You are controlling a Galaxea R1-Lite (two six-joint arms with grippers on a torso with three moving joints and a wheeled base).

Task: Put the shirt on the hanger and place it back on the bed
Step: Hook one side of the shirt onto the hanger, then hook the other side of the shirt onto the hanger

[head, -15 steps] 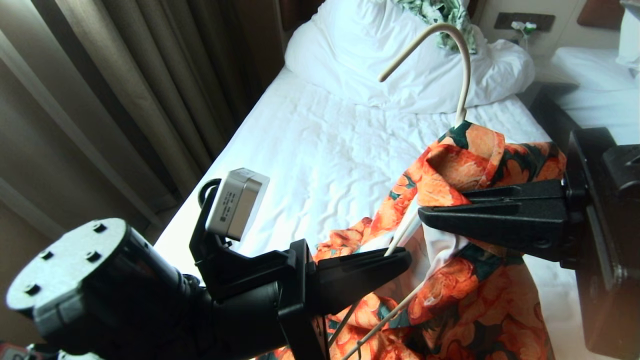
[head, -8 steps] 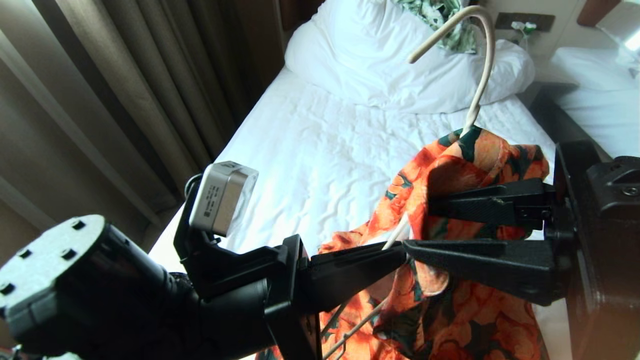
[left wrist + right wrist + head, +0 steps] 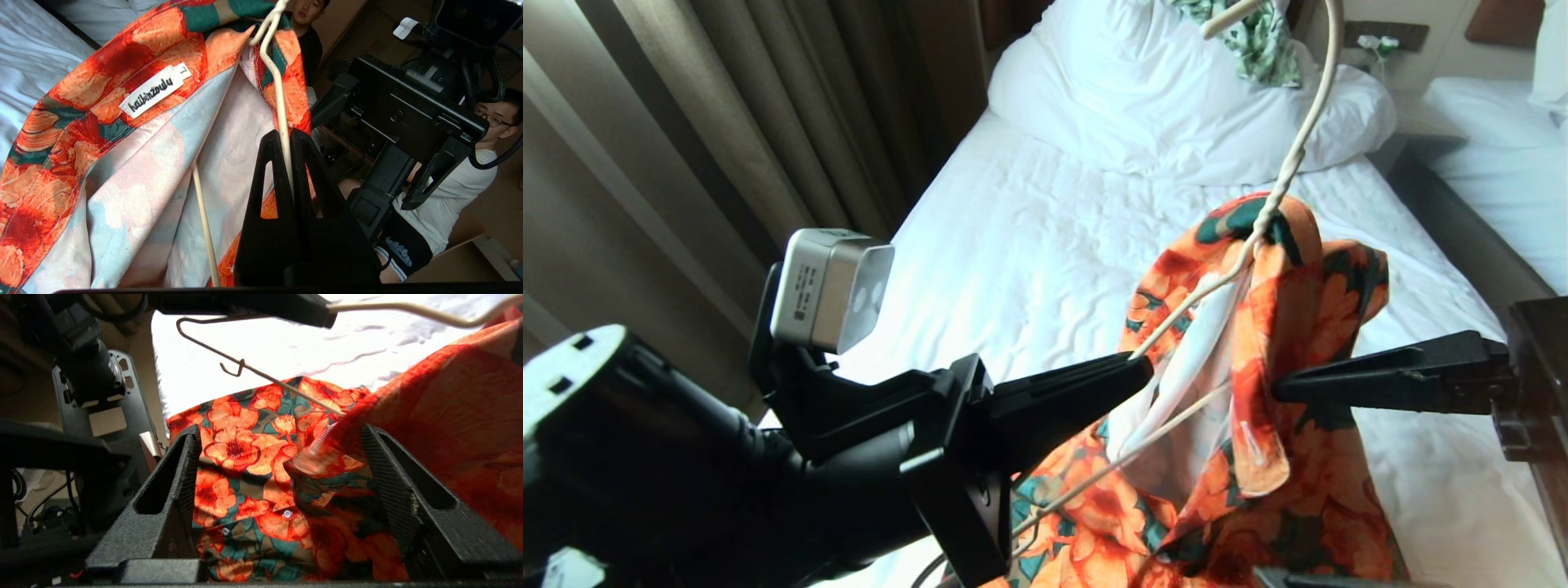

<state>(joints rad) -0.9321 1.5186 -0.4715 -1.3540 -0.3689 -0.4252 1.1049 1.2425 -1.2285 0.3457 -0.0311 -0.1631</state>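
The orange-flowered shirt (image 3: pixel 1290 310) hangs bunched from the neck of the cream wire hanger (image 3: pixel 1307 139), above the white bed (image 3: pixel 1029 245). My left gripper (image 3: pixel 1145 361) is shut on the hanger's sloping wire, just left of the shirt. In the left wrist view the hanger (image 3: pixel 276 85) runs between the closed tips of the left gripper (image 3: pixel 286 136), beside the shirt's pale lining (image 3: pixel 135 171) and white neck label (image 3: pixel 154 92). My right gripper (image 3: pixel 282 453) stands open on the shirt's right side. The shirt (image 3: pixel 237 457) hangs between its fingers without being clamped.
A white pillow and duvet (image 3: pixel 1127 90) lie at the head of the bed, with a green-and-white leafy cloth (image 3: pixel 1262 41) on top. Brown curtains (image 3: pixel 727 122) hang on the left. A second bed (image 3: pixel 1494 139) is at the far right. A seated person (image 3: pixel 466 204) is behind the right arm.
My right gripper has opened and let go of the shirt's collar, its fingers now wide apart. The left gripper still holds the hanger, whose hook has swung up to the frame's top.
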